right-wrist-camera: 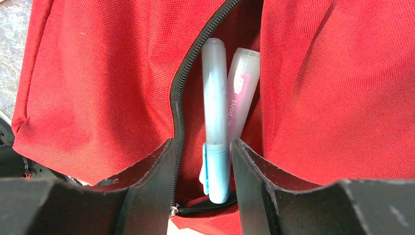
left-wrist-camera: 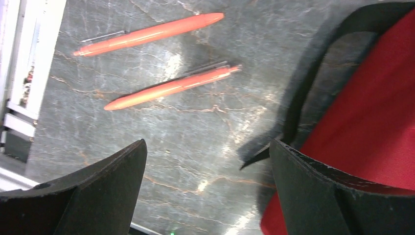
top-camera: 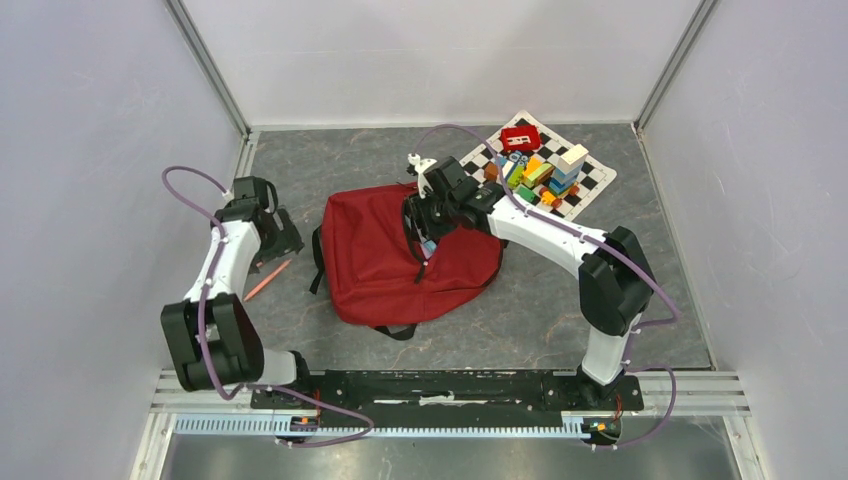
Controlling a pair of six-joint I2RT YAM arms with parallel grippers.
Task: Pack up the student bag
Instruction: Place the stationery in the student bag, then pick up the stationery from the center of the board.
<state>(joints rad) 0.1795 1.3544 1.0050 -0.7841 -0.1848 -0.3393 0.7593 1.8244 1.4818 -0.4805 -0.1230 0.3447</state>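
student bag (top-camera: 400, 260): you are viewing it lying flat at the middle of the desk (top-camera: 560, 300), between the two arms, dark-red fabric facing up.
zipper (right-wrist-camera: 178, 93): it is standing parted, leaving a narrow opening in the bag.
right gripper (right-wrist-camera: 203, 143): it is hanging over that opening, its fingers standing apart on either side of the blue pen (right-wrist-camera: 215, 112), with a gap showing on one side.
blue pen: it is lying lengthwise in the opening, just beside a clear marker (right-wrist-camera: 241, 88) bearing a pink mark.
left gripper (left-wrist-camera: 208, 144): your left fingers are standing spread wide, hovering above bare desk just beside the bag's left edge and gripping nothing.
orange pens (left-wrist-camera: 149, 33): two are lying on the desk beyond the left gripper, roughly parallel and apart.
black strap (left-wrist-camera: 313, 63): it is looping off the bag's edge onto the desk.
chequered mat (top-camera: 598, 178): it is lying at the far right, carrying a heap of coloured blocks (top-camera: 540, 172).
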